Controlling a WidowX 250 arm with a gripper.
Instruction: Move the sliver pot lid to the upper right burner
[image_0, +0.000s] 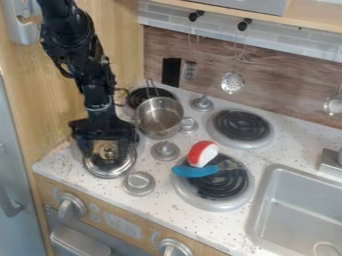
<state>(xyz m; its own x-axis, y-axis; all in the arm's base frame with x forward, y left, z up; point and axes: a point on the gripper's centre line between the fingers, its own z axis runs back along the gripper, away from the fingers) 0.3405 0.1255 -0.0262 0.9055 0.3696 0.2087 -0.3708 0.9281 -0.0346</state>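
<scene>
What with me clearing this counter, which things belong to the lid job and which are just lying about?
For the job:
claw
silver lid
upper right burner

Lying about:
steel pot
blue-handled utensil
red-and-white object

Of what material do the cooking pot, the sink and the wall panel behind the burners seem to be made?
The pot: apparently stainless steel, fairly shiny, judging by its silvery, light-catching walls. The sink: grey with a soft sheen, perhaps brushed metal, though painted plastic is possible. The wall panel: brown, matte, with streaks like wood grain; real wood or a printed imitation, I cannot tell.
</scene>
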